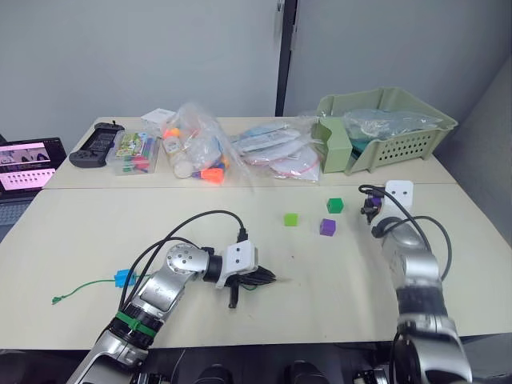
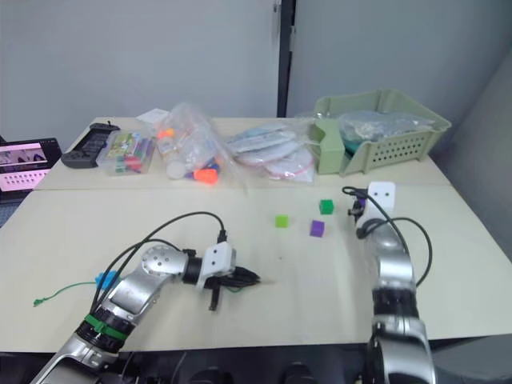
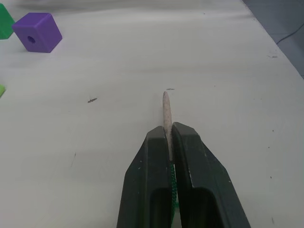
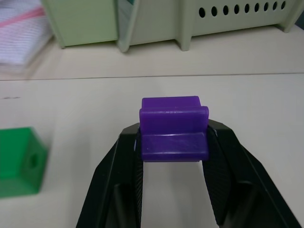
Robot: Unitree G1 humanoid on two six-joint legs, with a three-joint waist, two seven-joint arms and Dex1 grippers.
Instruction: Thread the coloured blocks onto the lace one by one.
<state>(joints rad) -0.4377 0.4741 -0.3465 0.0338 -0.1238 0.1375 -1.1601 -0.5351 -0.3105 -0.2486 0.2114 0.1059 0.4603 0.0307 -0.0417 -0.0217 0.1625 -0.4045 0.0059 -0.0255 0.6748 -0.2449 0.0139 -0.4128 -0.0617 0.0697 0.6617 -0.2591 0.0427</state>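
My left gripper (image 1: 266,278) lies low over the table's front middle, shut on the lace's pale stiff tip (image 3: 166,111), which pokes out past the fingertips. The green lace (image 1: 76,290) trails off to the left, and a blue block (image 1: 123,278) sits on or beside it. My right gripper (image 1: 370,210) is at the right, shut on a purple block (image 4: 174,128). On the table between the grippers lie a light green block (image 1: 290,219), a dark green block (image 1: 334,206) and another purple block (image 1: 327,227) with its hole showing (image 3: 37,32).
A pale green basket (image 1: 416,140) stands at the back right. Clear bags of toys (image 1: 200,148), a box of markers (image 1: 134,154) and a black controller (image 1: 96,146) line the back. A laptop (image 1: 24,164) sits at the far left.
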